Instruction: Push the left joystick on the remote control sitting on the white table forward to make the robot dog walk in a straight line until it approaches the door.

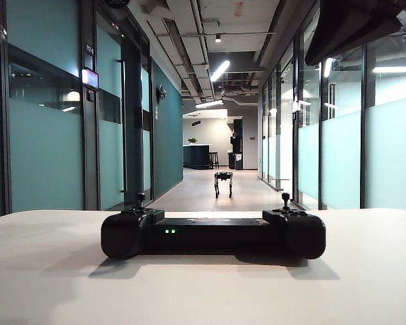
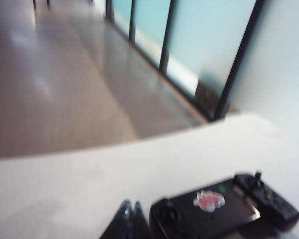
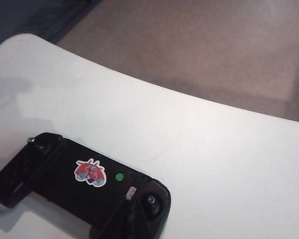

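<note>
1. From my seat I see the remote control (image 1: 213, 234) lying flat on the white table (image 1: 47, 271), its two green lights facing the camera.
2. The left joystick (image 1: 141, 198) stands upright on the controller's left end; nothing touches it.
3. The robot dog (image 1: 223, 183) stands on all four legs far down the corridor, well beyond the table.
4. My left gripper (image 2: 131, 209) hangs high above the table, its fingers pressed together and holding nothing.
5. My right gripper (image 3: 131, 206) hovers high above the table; its fingers are together and empty.
6. A red-and-white sticker (image 3: 90, 172) sits on the controller's top face beside a green dot.
7. In the exterior view only a dark piece of arm shows at the top right corner.
</note>
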Available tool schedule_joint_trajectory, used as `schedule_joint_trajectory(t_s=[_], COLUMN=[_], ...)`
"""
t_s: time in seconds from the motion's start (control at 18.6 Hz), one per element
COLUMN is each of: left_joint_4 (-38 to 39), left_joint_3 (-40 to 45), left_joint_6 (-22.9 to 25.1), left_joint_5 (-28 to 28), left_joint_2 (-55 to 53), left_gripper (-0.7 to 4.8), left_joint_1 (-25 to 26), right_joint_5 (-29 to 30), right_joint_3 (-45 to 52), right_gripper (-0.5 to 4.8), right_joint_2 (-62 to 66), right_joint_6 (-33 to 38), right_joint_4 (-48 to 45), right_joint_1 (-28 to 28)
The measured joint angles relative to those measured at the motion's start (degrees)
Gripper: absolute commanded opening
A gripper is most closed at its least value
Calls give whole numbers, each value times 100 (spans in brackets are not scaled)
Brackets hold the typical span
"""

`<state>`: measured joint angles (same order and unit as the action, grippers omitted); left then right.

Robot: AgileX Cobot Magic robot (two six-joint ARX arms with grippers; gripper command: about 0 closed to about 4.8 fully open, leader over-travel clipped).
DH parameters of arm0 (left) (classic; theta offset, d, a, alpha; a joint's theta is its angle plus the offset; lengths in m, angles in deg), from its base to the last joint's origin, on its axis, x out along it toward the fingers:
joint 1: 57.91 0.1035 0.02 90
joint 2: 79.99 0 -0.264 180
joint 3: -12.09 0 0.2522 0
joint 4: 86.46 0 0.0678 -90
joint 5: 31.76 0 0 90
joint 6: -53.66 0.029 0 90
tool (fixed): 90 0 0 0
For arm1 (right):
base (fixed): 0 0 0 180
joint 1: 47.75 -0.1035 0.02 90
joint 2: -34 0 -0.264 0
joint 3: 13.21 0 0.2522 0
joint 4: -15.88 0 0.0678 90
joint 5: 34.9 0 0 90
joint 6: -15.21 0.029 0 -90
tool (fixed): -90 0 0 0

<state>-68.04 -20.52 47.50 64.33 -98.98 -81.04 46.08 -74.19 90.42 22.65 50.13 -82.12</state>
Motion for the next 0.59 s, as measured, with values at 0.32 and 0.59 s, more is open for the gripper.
schedule_joint_trajectory(t_s=[0.32,0.59], left_joint_4=[-907,-1121], left_joint_3=[564,601], left_joint_6=[9,116], left_joint_5=[-46,-74], left_joint_2=[66,221], left_gripper=[-6,-6], left_joint_1=[0,28], right_joint_5=[0,0], right_joint_3=[0,0], right_gripper=[-1,-1], right_joint_2=[-7,-7], right_joint_6=[0,0], right_joint_4=[-4,-4], right_joint_1=[0,0])
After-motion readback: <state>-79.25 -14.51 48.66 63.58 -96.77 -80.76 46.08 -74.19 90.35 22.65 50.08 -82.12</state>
